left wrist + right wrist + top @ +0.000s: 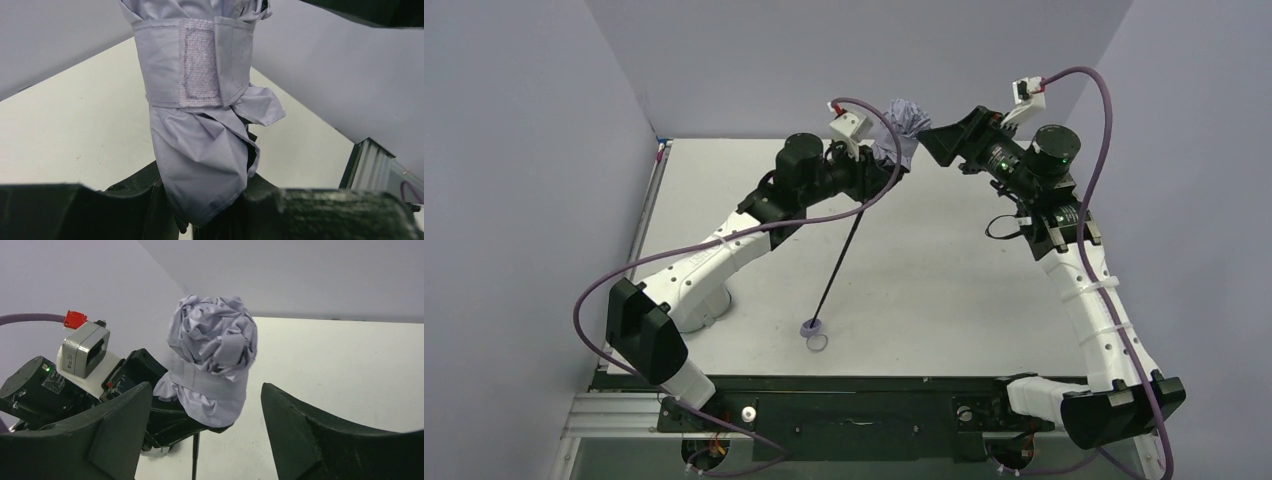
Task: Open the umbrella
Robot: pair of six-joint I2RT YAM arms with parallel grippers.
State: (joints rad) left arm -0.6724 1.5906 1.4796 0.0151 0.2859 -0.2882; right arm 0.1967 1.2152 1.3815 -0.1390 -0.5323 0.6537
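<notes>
Umbrella is still folded and held off the desk at its far edge, near 12 o'clock in the top view.

- Canopy: pale lavender, bunched into a crumpled bundle. A band of the same fabric with a fuzzy fastening patch is wrapped closed around it.
- Shaft: thin and black, extended. It slants from the bundle toward 7 o'clock.
- Handle: small and pale, near desk centre and toward the near edge. It looks to rest on the desk, but contact is not certain from above. A loop lies just beside it at 5 o'clock.

Left fingers: closed on the lower end of the canopy bundle. In the left wrist view, dark pads sit on either side of the fabric, which rises up out of them. In the top view, this arm reaches in from 8 o'clock.

Right fingers: spread wide, holding nothing. In the right wrist view the canopy top sits ahead, framed between the two fingers and apart from both. In the top view they are just beside the canopy at 3 o'clock, pointing at it.

The right wrist view also shows the left wrist camera at 9 o'clock of the bundle.
</notes>
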